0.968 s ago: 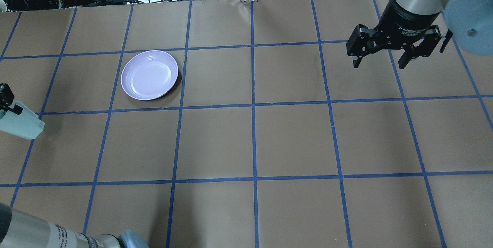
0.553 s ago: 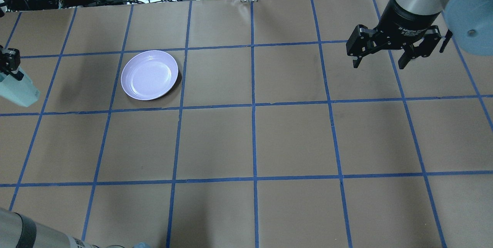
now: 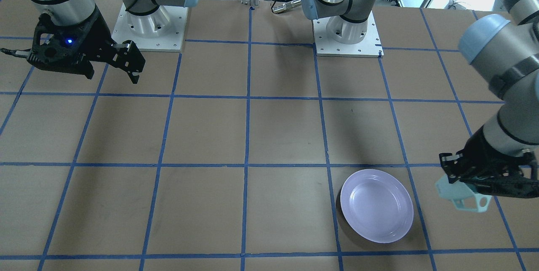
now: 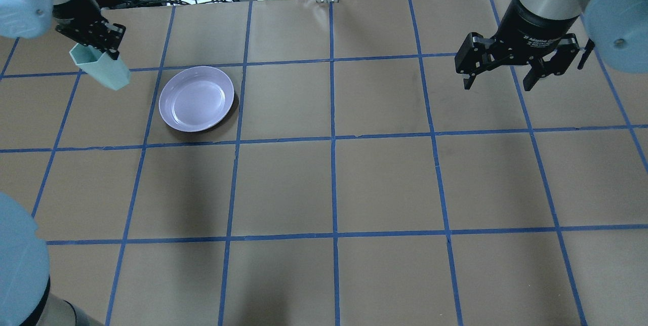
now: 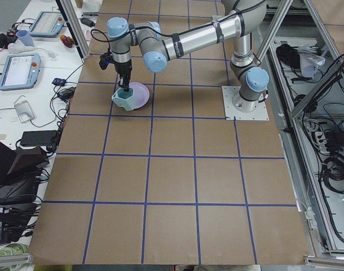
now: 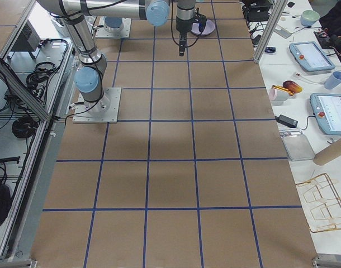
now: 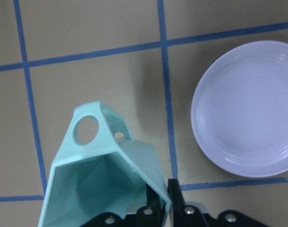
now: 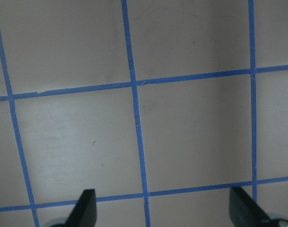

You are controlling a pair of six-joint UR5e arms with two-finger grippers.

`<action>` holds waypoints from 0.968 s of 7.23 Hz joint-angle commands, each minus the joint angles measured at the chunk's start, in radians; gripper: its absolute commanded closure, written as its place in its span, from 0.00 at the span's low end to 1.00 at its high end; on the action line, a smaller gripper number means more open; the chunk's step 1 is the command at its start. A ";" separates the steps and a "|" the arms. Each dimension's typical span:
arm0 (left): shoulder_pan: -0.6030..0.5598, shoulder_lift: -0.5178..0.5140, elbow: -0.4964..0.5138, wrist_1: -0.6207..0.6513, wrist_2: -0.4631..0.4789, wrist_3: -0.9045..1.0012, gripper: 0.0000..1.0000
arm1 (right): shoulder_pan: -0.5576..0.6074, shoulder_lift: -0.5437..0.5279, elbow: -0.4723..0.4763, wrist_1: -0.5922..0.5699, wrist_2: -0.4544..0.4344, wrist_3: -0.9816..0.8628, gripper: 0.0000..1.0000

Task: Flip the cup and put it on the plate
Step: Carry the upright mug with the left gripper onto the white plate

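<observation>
left gripper [image 4: 103, 48] clamped on cup [image 4: 105, 72] wall; cup airborne, mouth up, just beside plate [image 4: 197, 99], swung in from well out on that side within the last second. flip looks done, placing remains. right gripper [image 4: 498, 83] jaws apart, empty.

1. The left arm stretches far out with its wrist turned downward. The left gripper [image 4: 99, 48] has its fingers [image 7: 176, 201] pinched on 1 wall of the cup [image 4: 105, 72].
2. The right arm hangs with its wrist vertical, and the right gripper [image 4: 498, 82] has both fingers [image 8: 86, 208] spread wide, holding nothing.
</observation>
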 commanded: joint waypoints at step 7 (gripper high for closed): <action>-0.164 -0.054 -0.166 0.235 -0.021 -0.100 1.00 | 0.000 -0.001 0.000 0.000 -0.002 0.000 0.00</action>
